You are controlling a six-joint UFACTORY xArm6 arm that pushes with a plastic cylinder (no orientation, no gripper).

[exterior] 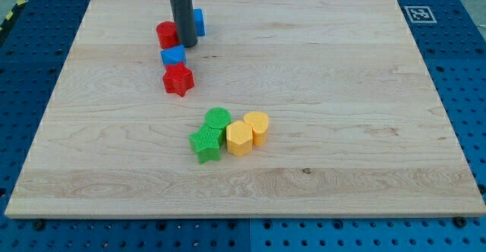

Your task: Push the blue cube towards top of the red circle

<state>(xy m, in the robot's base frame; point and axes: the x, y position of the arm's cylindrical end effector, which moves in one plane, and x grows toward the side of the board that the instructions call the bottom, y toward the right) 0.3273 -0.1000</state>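
My tip (pixel 187 45) rests on the board at the view's upper left, just right of the red circle (pixel 166 35) and just above the blue triangle (pixel 173 56). The blue triangle lies below the red circle and touches the top of a red star (pixel 178 79). The blue cube (pixel 198 21) sits behind the rod, partly hidden by it, up and right of the red circle.
Near the board's middle stands a cluster: a green circle (pixel 218 118), a green star (pixel 205 143), a yellow hexagon (pixel 239 139) and a yellow rounded block (pixel 257 127). The wooden board (pixel 342 92) has a marker tag (pixel 418 14) at its upper right corner.
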